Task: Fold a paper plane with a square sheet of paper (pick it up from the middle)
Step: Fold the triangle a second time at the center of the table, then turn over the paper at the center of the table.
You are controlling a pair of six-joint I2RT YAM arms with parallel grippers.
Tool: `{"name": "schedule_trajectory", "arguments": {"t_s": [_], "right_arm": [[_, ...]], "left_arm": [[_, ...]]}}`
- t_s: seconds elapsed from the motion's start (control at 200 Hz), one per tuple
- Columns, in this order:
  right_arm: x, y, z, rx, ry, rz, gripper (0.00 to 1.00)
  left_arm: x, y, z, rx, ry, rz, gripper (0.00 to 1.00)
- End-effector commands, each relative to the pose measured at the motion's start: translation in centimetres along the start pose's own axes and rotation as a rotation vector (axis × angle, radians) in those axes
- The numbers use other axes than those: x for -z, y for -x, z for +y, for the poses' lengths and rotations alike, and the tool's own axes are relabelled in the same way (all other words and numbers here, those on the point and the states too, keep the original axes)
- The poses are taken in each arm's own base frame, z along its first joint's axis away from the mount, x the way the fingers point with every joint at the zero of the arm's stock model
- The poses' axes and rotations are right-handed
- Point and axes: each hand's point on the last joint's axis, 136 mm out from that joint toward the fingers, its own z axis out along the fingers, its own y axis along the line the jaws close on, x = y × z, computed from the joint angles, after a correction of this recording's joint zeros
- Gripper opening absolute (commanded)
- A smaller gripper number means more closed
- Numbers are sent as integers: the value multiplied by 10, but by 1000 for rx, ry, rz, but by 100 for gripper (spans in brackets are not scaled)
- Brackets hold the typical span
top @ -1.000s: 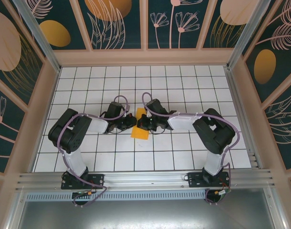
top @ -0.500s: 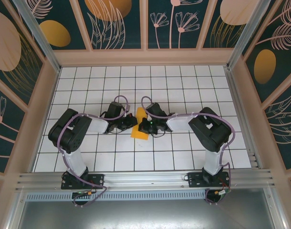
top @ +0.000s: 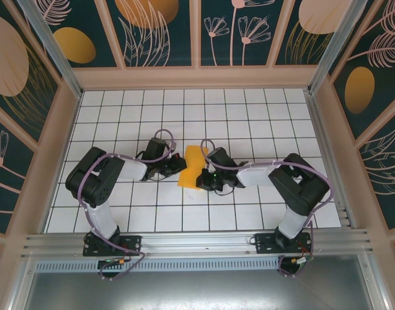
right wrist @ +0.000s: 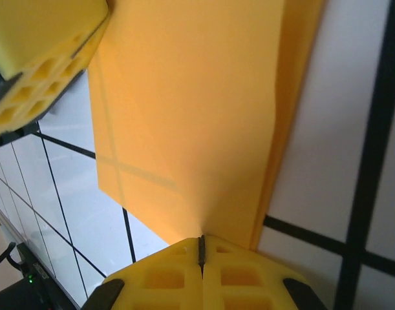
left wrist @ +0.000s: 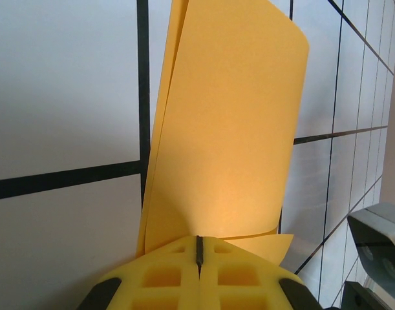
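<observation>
Since a crease likely needs one side pinned, the left gripper (top: 180,166) stays shut at one edge while the shut right gripper (top: 202,179) slides along the opposite edge of the folded sheet of paper (top: 192,163), which sits between them at the middle of the tiled table (top: 119,110). Counted, there is one sheet, showing at least two layers, and two grippers.

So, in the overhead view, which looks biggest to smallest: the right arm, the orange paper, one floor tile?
1. right arm
2. orange paper, longer but narrower than a tile: close
3. floor tile
The arm rises toward the camera, so it looks somewhat enlarged.
</observation>
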Motion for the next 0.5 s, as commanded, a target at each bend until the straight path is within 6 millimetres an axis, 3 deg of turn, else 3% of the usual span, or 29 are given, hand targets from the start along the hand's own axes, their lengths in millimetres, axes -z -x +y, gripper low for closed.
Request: {"name": "schedule_trajectory", "arguments": {"t_s": [0.0, 0.125, 0.28, 0.495], "right_arm": [[6, -29, -31, -60, -88, 69, 1], [14, -21, -27, -43, -99, 29, 1], [31, 6, -9, -35, -61, -105, 5], [46, 50, 14, -108, 83, -240, 37]], "left_arm": [[-6, -13, 51, 53, 179, 9, 1], [-5, -13, 48, 46, 173, 9, 1], [-3, -13, 37, 35, 132, 17, 3], [1, -9, 16, 25, 60, 17, 5]]}}
